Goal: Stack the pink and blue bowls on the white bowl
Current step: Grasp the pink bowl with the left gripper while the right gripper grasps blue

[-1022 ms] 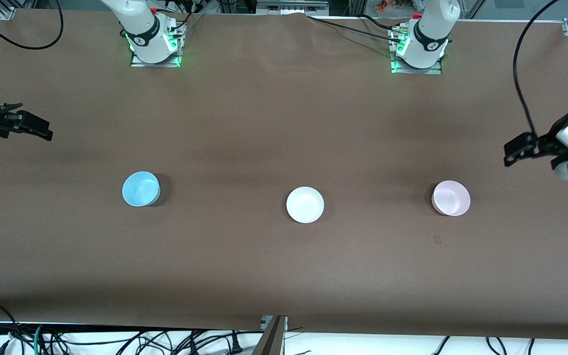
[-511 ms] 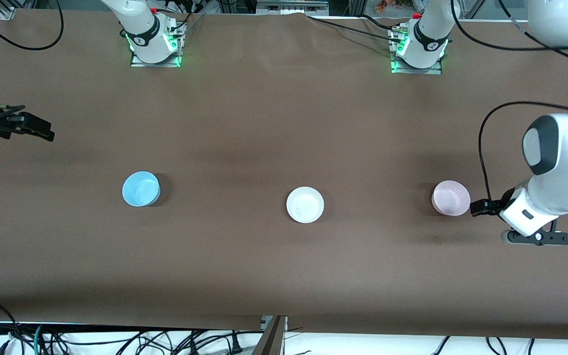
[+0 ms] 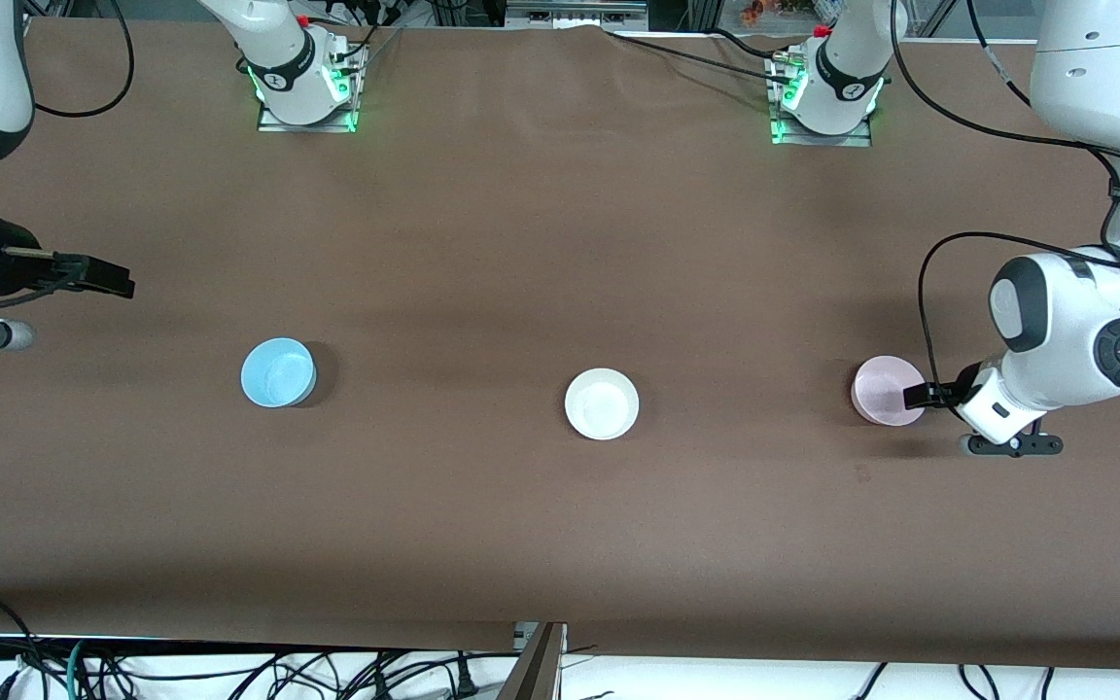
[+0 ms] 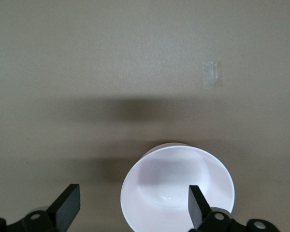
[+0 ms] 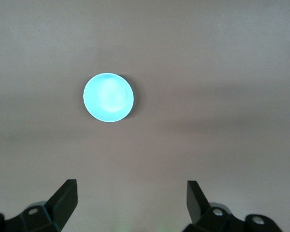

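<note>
The pale pink bowl point(image 3: 886, 389) stands upright toward the left arm's end of the table. The white bowl point(image 3: 602, 403) is mid-table and the sky blue bowl point(image 3: 277, 372) is toward the right arm's end, all three in a row and apart. My left gripper point(image 3: 916, 395) is open and low at the pink bowl's rim. In the left wrist view point(image 4: 133, 208) one finger point(image 4: 197, 205) is over the pink bowl point(image 4: 169, 183) and the other is outside it. My right gripper point(image 3: 118, 284) is open and empty over bare table, apart from the blue bowl point(image 5: 108, 97).
The two arm bases point(image 3: 305, 83) point(image 3: 827, 92) stand along the table's back edge. A small pale tape mark point(image 3: 861, 472) lies on the brown table nearer the front camera than the pink bowl. Cables hang along the front edge point(image 3: 229, 671).
My left arm has swung down from the table's end to the pink bowl's rim. My right gripper has shifted a little toward the blue bowl. The bowls have not moved.
</note>
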Motion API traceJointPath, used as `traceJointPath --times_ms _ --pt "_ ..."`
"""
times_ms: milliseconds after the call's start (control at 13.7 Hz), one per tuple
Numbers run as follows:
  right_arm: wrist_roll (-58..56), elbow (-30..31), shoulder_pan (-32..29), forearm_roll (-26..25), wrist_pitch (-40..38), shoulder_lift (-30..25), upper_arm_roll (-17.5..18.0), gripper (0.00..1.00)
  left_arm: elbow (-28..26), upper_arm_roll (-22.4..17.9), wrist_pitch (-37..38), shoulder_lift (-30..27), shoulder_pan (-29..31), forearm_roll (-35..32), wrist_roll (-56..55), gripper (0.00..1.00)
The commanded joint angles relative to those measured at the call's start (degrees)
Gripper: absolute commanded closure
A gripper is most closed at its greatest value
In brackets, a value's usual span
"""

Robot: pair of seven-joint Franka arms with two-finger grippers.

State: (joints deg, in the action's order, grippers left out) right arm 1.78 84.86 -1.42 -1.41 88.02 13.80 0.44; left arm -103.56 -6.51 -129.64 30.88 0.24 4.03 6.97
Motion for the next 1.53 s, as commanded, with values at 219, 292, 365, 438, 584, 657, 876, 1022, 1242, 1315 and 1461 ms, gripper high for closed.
traceJointPath --times_ms 219,292,365,438,584,657,876,1022,1242,1315,1461 --pt "-0.37 -0.48 -1.30 1.59 2.84 7.98 0.18 0.00 -11.04 0.18 -11.34 -2.23 0.02 0.63 2.08 0.07" --pt "-0.37 -0.39 -1.30 1.59 4.77 10.17 0.18 0.00 -11.66 0.18 -11.25 -2.58 0.02 0.62 2.52 0.08" --pt "-0.37 -0.39 -1.30 1.59 6.62 12.45 0.18 0.00 -11.75 0.18 -10.82 -2.93 0.02 0.62 2.87 0.13" --pt "-0.46 -0.39 -1.30 1.67 8.20 14.22 0.18 0.00 -12.01 0.18 -10.55 -3.63 0.02 0.62 2.96 0.17" --pt "-0.64 -0.04 -1.39 3.42 11.19 17.12 0.18 0.00 -12.10 0.18 -9.85 -4.07 0.02 0.62 3.22 0.37" --pt "-1.25 0.57 -1.48 4.56 13.30 18.44 0.27 0.00 -12.10 0.18 -9.76 -4.07 0.02 0.62 3.22 0.54" --pt "-6.34 3.55 -2.79 6.77 19.63 20.82 0.27 0.00 -12.10 0.18 -9.06 -4.86 0.02 0.62 3.22 0.68" --pt "-8.19 3.83 -3.23 7.73 20.43 21.96 0.27 0.00 -12.10 0.18 -8.97 -4.86 0.02 0.45 3.31 0.74" --pt "-10.13 6.54 -3.33 11.16 24.55 22.85 0.27 0.00 -12.10 0.18 -8.97 -4.86 0.02 0.45 3.22 0.86" --pt "-10.39 7.07 -3.33 11.34 25.26 22.85 0.27 0.00 -12.10 0.18 -8.97 -4.86 0.02 0.45 3.22 0.99" --pt "-11.00 7.52 -3.33 12.48 25.27 23.02 0.27 0.00 -11.93 0.18 -9.05 -4.86 -0.06 0.45 3.22 1.00"
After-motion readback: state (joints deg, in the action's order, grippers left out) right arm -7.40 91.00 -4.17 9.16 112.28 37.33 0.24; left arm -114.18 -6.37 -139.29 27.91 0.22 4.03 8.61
